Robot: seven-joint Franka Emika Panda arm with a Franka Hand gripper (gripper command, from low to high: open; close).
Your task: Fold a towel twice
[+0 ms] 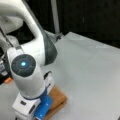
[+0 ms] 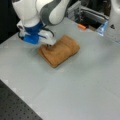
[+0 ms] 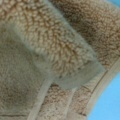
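Wrist view: only towel (image 3: 62, 50) pile; front view: end effector (image 2: 49, 45) touching folded towel, grip indiscernible.

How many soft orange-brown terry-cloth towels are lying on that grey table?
1. The soft orange-brown terry-cloth towel lies folded into a compact bundle on the grey table, directly beneath the robot's gripper, which is down at its edge. No other towel shows.

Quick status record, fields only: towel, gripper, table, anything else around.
towel: tan terry-cloth towel, lying as a compact folded bundle on the table
gripper: gripper down at the bundle's left end in a front view, touching the cloth
table: grey tabletop
other: small orange object near the table's far edge
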